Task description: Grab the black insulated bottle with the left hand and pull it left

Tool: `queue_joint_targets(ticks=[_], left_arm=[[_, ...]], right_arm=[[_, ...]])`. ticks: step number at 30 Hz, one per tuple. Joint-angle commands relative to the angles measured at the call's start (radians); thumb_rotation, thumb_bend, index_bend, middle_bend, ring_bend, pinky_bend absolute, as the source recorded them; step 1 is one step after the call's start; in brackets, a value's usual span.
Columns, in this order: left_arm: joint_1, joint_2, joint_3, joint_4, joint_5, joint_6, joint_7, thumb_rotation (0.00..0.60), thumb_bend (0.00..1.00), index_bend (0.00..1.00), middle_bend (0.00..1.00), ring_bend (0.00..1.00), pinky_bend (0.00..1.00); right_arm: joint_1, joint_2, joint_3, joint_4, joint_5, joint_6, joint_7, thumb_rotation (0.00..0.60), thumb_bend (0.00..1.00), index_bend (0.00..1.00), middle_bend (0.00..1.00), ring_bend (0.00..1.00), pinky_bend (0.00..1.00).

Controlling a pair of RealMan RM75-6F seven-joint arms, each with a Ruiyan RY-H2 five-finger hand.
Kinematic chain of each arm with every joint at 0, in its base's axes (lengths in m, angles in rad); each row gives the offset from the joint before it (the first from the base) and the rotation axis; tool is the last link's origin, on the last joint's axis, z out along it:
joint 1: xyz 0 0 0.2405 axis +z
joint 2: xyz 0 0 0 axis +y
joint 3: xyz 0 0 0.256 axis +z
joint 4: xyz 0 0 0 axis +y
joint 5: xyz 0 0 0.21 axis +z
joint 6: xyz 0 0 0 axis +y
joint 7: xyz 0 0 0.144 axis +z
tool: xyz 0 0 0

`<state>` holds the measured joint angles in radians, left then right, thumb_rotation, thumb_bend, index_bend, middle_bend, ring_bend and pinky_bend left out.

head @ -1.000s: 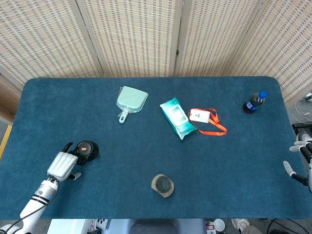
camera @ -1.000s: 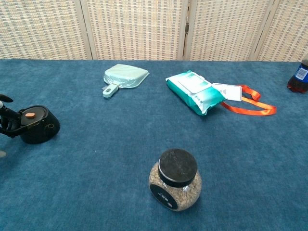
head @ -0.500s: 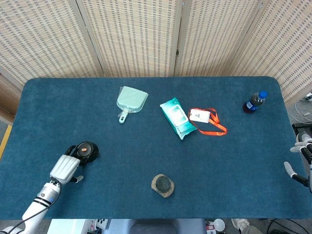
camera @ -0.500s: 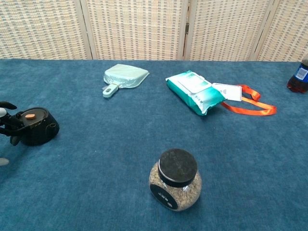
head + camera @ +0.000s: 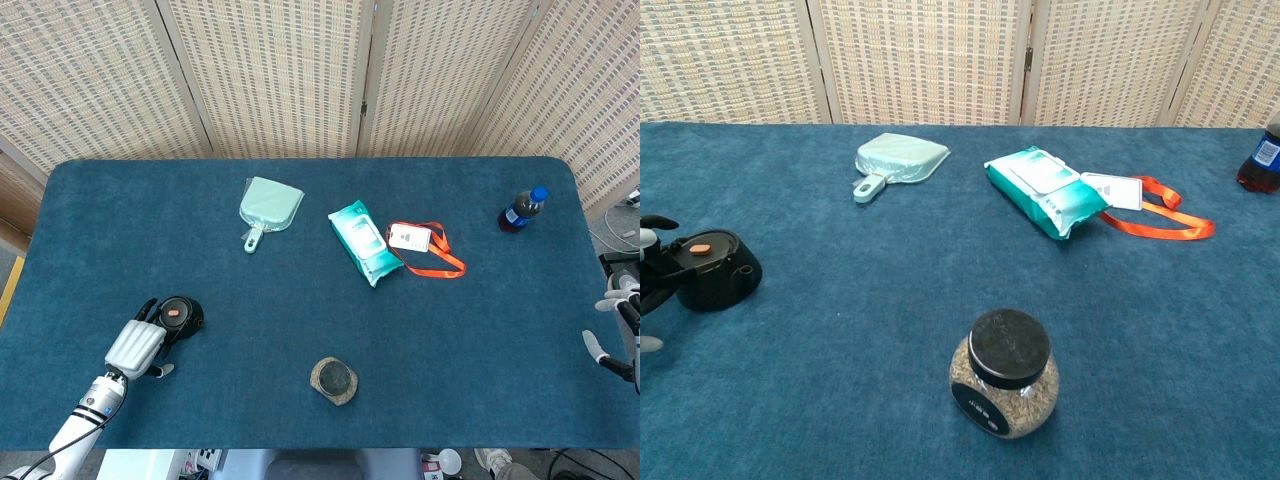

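The black insulated bottle (image 5: 180, 315) (image 5: 712, 270) stands upright at the near left of the blue table, its black lid marked with an orange button. My left hand (image 5: 137, 345) (image 5: 652, 278) is at the bottle's left side with its dark fingers at the handle. Only the fingers show at the chest view's left edge. My right hand (image 5: 617, 330) is held up beside the table's right edge, fingers apart and holding nothing.
A jar with a black lid (image 5: 333, 380) (image 5: 1004, 373) stands front centre. Further back lie a mint dustpan (image 5: 268, 208), a teal wipes pack (image 5: 361, 241) and a card on an orange lanyard (image 5: 425, 247). A cola bottle (image 5: 522, 210) stands far right.
The left hand has moved slightly nearer and to the right, and the bottle has slid slightly nearer. The right hand has stayed still.
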<state>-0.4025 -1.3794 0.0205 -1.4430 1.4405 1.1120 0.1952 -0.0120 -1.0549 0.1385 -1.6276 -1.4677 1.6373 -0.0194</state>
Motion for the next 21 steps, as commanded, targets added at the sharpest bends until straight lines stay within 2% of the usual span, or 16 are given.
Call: queue_joint_targets(ticks=[1,11,15,17,19,21], left_arm=[[-0.001,0.001,-0.003,-0.007,-0.007,-0.004,0.0,0.6,0.11,0.8,0.84,0.68,0.01],[0.003,0.006,-0.032,-0.018,-0.012,0.026,-0.062,0.6,0.09,0.93,0.99,0.83,0.01],[0.004,0.018,-0.048,-0.04,-0.026,0.029,-0.108,0.593,0.09,0.97,1.0,0.88,0.01],[0.006,0.026,-0.056,-0.051,-0.036,0.033,-0.117,0.543,0.09,0.98,1.0,0.89,0.01],[0.009,0.035,-0.062,-0.063,-0.045,0.039,-0.118,0.428,0.08,0.99,1.0,0.9,0.01],[0.013,0.043,-0.068,-0.077,-0.055,0.045,-0.121,0.357,0.07,1.0,1.0,0.91,0.02]], right_arm=[[0.001,-0.001,0.0,0.002,-0.001,-0.001,0.001,0.6,0.26,0.43,0.34,0.24,0.24],[0.01,-0.007,0.005,0.014,0.005,-0.014,0.007,0.6,0.26,0.43,0.34,0.24,0.24],[0.012,-0.011,0.005,0.02,0.008,-0.018,0.012,0.6,0.26,0.43,0.34,0.24,0.24],[0.012,-0.012,0.005,0.023,0.01,-0.02,0.014,0.6,0.26,0.43,0.34,0.24,0.24],[0.013,-0.013,0.006,0.026,0.011,-0.021,0.015,0.6,0.26,0.43,0.34,0.24,0.24],[0.015,-0.013,0.007,0.027,0.01,-0.022,0.016,0.6,0.26,0.43,0.34,0.23,0.23]])
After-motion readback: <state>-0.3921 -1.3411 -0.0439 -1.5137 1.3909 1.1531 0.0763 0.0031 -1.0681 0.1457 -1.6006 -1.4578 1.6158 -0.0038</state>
